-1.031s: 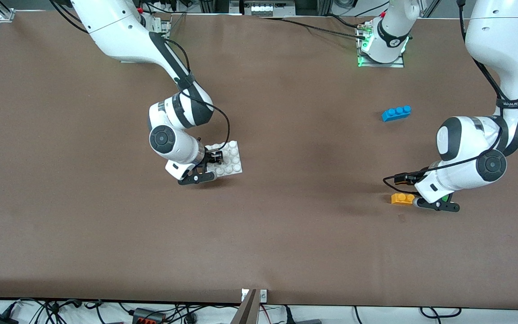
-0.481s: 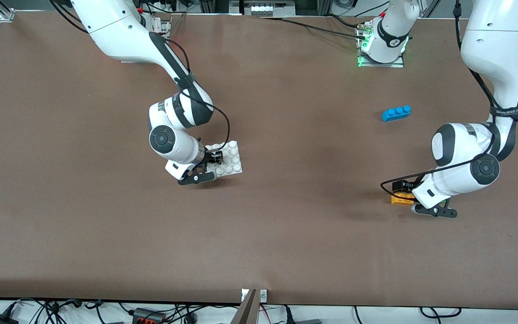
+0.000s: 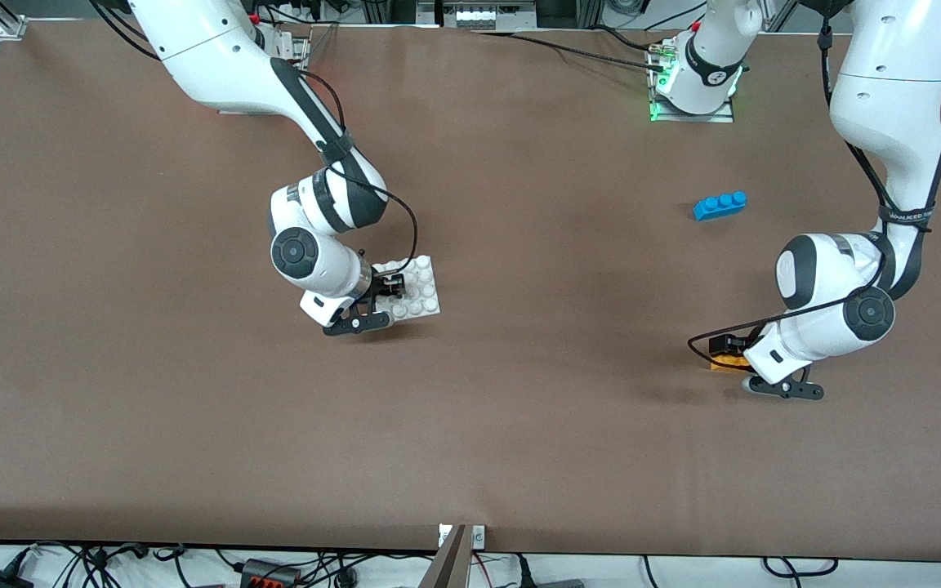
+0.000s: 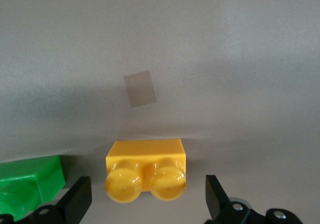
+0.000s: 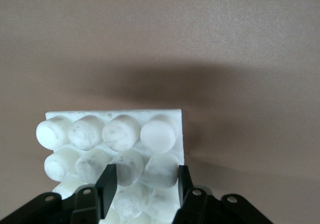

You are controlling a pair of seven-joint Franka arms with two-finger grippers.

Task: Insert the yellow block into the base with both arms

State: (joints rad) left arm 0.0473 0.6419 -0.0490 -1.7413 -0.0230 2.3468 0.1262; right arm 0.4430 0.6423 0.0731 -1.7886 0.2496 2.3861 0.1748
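The left gripper [image 3: 729,346] is found low over the yellow block [image 3: 725,362], toward the left arm's end of the table. In the left wrist view its fingers [image 4: 77,204] are seen spread wide, one to each side of the yellow block [image 4: 146,170], with clear gaps between pads and block; nothing is grasped. The block is observed lying flat on the brown table [image 3: 519,425], studs upward. A green brick [image 4: 27,189] is noted just beside it, apart from it, partly cut off at the edge of the left wrist view; in the front view it is hidden under the arm. A small pale square mark [image 4: 140,88] is recorded on the table surface near the block. A blue three-stud brick [image 3: 720,204] is located farther from the front camera than the yellow block, well apart from it. The right gripper [image 3: 393,287] is positioned at the base [image 3: 421,290], which is toward the right arm's end of the table, well apart from the yellow block. In the right wrist view its fingers [image 5: 107,184] are seen narrowed over the studded top of the base [image 5: 115,134], closed around two columns of studs. The base is seen held just above the table.
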